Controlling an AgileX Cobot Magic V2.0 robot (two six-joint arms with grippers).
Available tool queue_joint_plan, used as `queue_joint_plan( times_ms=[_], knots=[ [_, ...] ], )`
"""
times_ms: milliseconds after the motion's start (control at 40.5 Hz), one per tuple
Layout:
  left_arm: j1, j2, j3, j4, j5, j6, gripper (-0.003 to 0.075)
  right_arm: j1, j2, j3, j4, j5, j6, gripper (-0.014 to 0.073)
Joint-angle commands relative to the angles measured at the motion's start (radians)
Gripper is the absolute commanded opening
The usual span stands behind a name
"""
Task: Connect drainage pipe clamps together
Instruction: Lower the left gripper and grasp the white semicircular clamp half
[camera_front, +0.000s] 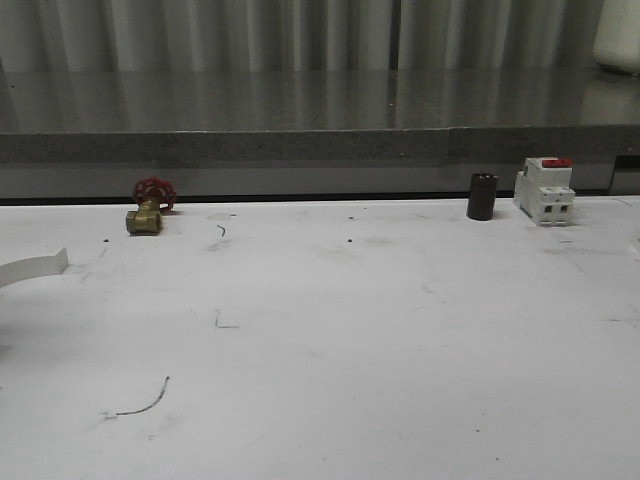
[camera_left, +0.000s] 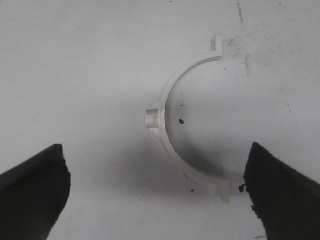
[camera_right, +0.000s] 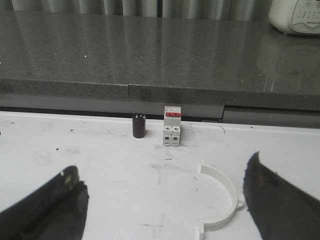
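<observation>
One white half-ring drainage pipe clamp (camera_left: 167, 100) lies flat on the white table below my left gripper (camera_left: 155, 195). That gripper is open, and the clamp's lower end tab is close to one black finger (camera_left: 282, 195). The same clamp's end pokes in at the far left edge of the front view (camera_front: 30, 268). A second white clamp half (camera_right: 232, 197) lies on the table by one finger (camera_right: 280, 200) of my right gripper (camera_right: 162, 205). That gripper is also open, with nothing between its fingers.
A white-and-red breaker block (camera_front: 545, 190) and a dark cylinder (camera_front: 482, 196) stand at the table's far right. The right wrist view shows the same block (camera_right: 171, 126) and cylinder (camera_right: 139, 125). A brass valve with a red handle (camera_front: 150, 207) sits far left. A grey counter ledge (camera_front: 320, 145) runs behind the table.
</observation>
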Motion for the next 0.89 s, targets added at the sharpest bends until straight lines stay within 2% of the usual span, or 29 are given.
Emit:
queue_joint_plan(
  times_ms=[0, 371, 717, 791, 865],
  knots=[
    [0.001, 0.039, -0.058, 0.000, -0.023, 0.017, 0.0671, 0.000, 0.015, -0.037, -0.004, -0.079, 0.002, 0.0645],
    [0.001, 0.251, -0.152, 0.000, -0.055, 0.018, 0.0671, 0.000, 0.015, -0.037, -0.004, -0.079, 0.002, 0.0645],
    [0.001, 0.330, -0.156, 0.000, -0.050, 0.018, 0.0671, 0.000, 0.015, -0.037, -0.004, -0.079, 0.002, 0.0645],
    [0.001, 0.335, -0.156, 0.000, -0.050, 0.018, 0.0655, 0.000, 0.015, -0.037, -0.004, -0.079, 0.002, 0.0645],
    [0.001, 0.335, -0.156, 0.000, -0.049, 0.018, 0.0605, 0.000, 0.015, -0.037, -0.004, -0.079, 0.002, 0.0645]
  ],
)
